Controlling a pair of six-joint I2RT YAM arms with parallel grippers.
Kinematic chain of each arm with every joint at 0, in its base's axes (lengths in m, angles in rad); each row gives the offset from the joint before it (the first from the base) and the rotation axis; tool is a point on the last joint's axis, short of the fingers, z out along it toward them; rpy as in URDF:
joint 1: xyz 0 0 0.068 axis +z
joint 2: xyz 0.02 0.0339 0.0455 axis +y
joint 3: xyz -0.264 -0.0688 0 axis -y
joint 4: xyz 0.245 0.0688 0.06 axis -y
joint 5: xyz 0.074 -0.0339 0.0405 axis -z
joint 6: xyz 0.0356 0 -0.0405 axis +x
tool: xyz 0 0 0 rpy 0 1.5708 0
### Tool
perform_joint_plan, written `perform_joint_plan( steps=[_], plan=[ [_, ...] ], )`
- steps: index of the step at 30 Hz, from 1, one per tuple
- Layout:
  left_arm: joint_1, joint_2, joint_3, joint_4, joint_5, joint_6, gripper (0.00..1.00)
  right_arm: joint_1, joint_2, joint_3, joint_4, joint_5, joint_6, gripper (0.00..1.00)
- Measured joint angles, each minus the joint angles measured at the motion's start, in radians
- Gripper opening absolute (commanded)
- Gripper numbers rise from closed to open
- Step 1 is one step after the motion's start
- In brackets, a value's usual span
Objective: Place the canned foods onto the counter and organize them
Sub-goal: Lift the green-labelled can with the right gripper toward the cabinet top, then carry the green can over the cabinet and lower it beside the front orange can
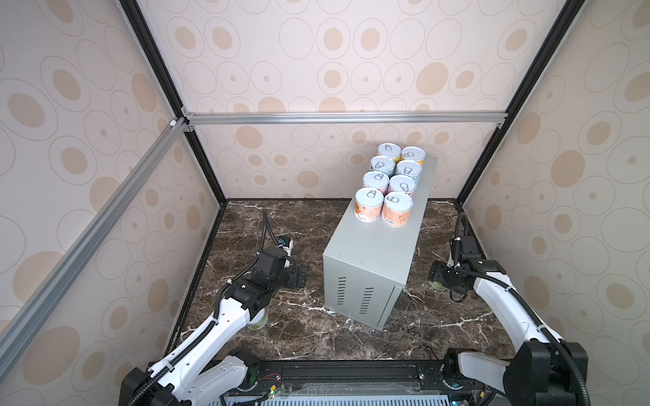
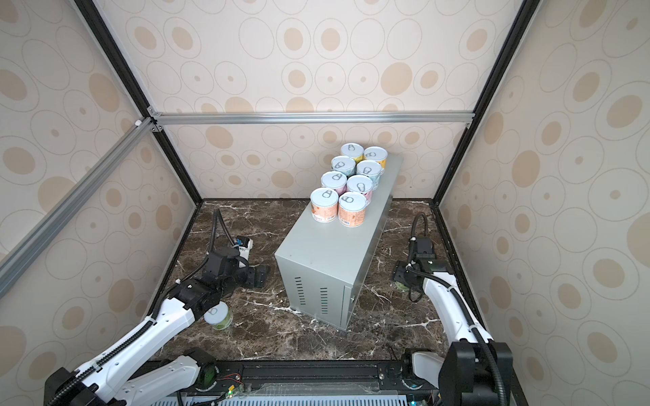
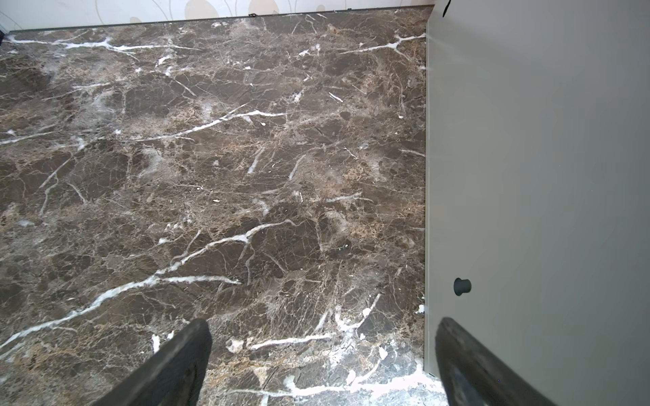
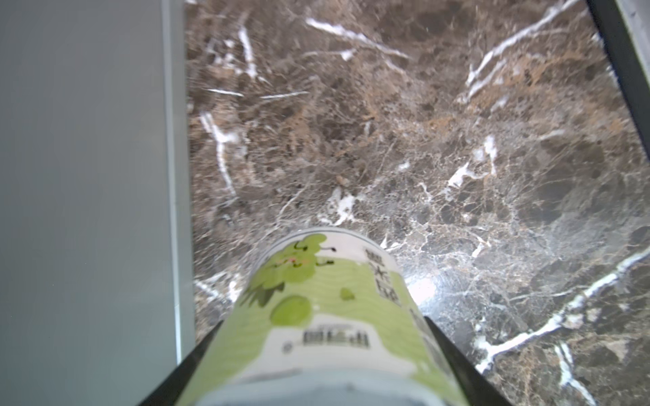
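Counter (image 1: 373,253) carrying eight cans (image 1: 402,185), right pincer (image 4: 322,320) clamping green can (image 4: 316,288), left pincer (image 3: 322,320) spread wide

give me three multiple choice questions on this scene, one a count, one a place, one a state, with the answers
1. How many cans stand on the counter?
A six
B eight
C ten

2. Where is the loose green can?
A on the counter
B stacked on another can
C on the marble surface

3. What state is the right pincer in?
A shut on a green-labelled can
B open and empty
C shut on nothing

Answers:
1 B: two rows of four lids show in both top views.
2 C: it stands on the marble, off the counter.
3 A: the right wrist view shows the can gripped in it.
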Motion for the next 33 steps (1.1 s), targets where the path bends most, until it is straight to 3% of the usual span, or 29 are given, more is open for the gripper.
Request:
perform_joint_plan(
  steps=[14,33],
  plan=[
    [-0.011,-0.045,0.000,-0.001,0.005,-0.005,0.99,0.108,-0.177,0.145,-0.166,-0.078,-0.048,0.55],
    [-0.023,-0.062,0.088,-0.056,0.036,-0.082,0.99,0.175,-0.216,0.500,-0.407,-0.190,-0.116,0.55]
  ],
)
